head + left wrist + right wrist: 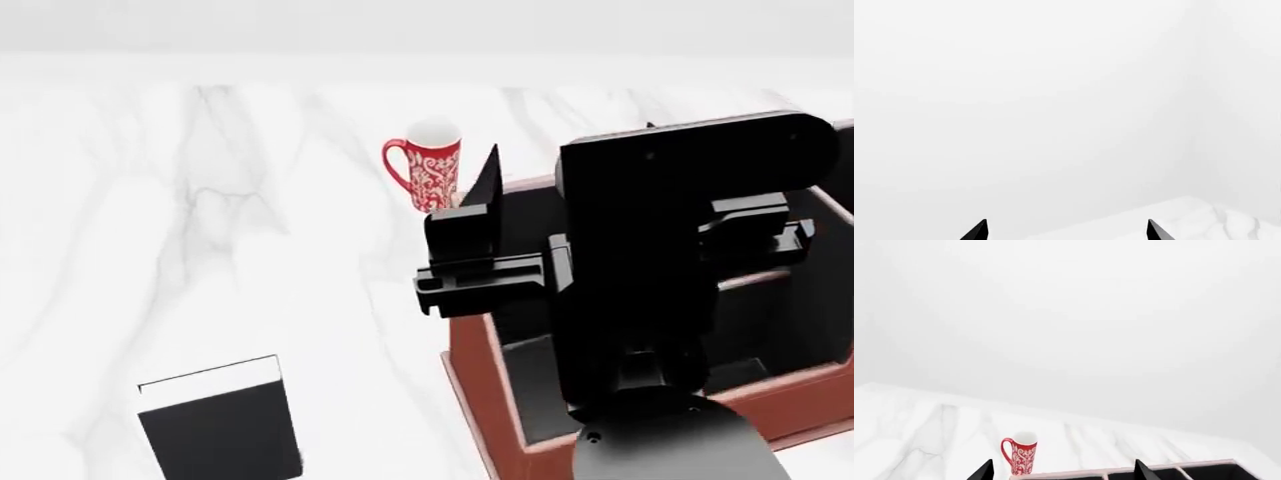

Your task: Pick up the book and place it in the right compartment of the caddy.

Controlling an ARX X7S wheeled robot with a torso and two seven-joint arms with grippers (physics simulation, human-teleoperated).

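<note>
Book (220, 425) stands ungrasped on worktop (200, 200), caddy (494, 400) empty of it; both grippers' fingers (1142, 471) spread open, so pickup and placing remain.

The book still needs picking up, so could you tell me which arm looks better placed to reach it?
Probably left. The book stands upright on the marble table at the robot's left, while the right pincer hovers over the caddy, beside the mug. The left arm is unseen in the head view.
</note>
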